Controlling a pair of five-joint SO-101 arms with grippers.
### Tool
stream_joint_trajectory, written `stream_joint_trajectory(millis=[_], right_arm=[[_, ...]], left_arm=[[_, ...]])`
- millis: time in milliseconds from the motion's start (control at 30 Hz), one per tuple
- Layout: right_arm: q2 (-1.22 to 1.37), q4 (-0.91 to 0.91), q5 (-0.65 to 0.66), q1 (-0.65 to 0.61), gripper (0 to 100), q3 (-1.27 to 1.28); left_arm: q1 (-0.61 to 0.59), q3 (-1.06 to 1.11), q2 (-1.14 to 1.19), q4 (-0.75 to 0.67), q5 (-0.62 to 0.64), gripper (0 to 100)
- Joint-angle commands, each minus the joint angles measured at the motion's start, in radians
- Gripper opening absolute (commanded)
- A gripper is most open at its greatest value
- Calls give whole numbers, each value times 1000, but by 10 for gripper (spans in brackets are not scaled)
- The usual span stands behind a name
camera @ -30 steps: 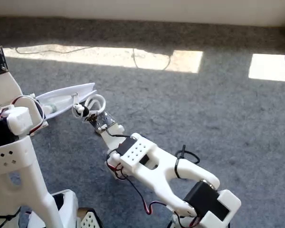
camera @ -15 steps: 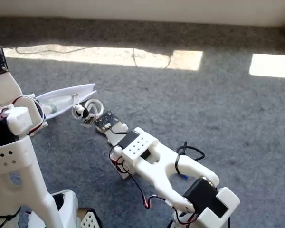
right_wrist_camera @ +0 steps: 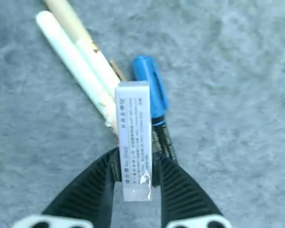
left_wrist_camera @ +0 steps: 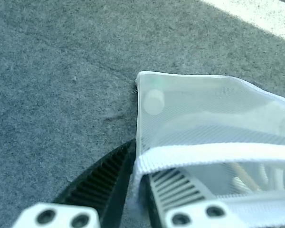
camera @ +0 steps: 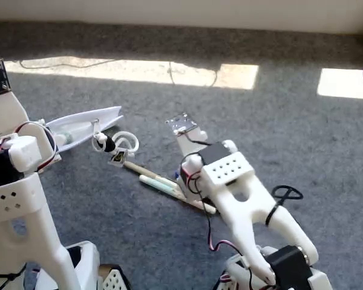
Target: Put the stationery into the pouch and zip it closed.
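Left gripper (left_wrist_camera: 137,164): the black jaws are pressed together on the white hemmed edge of the pouch (left_wrist_camera: 209,114), so it pinches the fabric. The pouch is white mesh. A pale round-ended item (left_wrist_camera: 154,101) shows through it near one corner, but I cannot identify it through the mesh.

High view: the pouch (camera: 88,122) lies left of centre on the grey carpet (camera: 278,133), with its pointed end toward the middle of the frame. Its other end runs behind the left arm (camera: 21,181). Just below the pouch are white cord loops (camera: 123,141) and a small tag (camera: 117,158).

Right gripper (right_wrist_camera: 135,159): the jaws are closed on the lower part of a white rectangular block (right_wrist_camera: 133,128) with printed faces, probably an eraser. The block stands out past the fingertips.

On the carpet under the block lie three items:
- a blue-capped pen (right_wrist_camera: 149,88) with a dark barrel
- a pale green pen (right_wrist_camera: 69,52)
- a tan pencil (right_wrist_camera: 69,19), just beside the pale green pen

High view: the tan pencil (camera: 142,171) and the pale green pen (camera: 160,185) lie side by side on a diagonal at frame centre, well apart from the pouch. Their lower ends run under the right arm (camera: 230,181), which stands over them in the lower centre-right.

Sun patches (camera: 236,75) cross the top of the frame, and a thin cable (camera: 169,74) lies there.
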Motion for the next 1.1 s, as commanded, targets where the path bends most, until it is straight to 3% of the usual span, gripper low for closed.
stream_joint_trajectory(millis=[0,367,600,1067], right_arm=[[-53,-36,91,107,5,-35],[251,-154,110,225,11,-93],[314,-45,103,220,156,-240],[349,-239,101,139,156,-251]], left_arm=[[-13,-25,-8,5,-8,6],[-15,-25,-8,5,-8,6],[-12,4,-8,-5,-9,6],[-12,4,-8,-5,-9,6]])
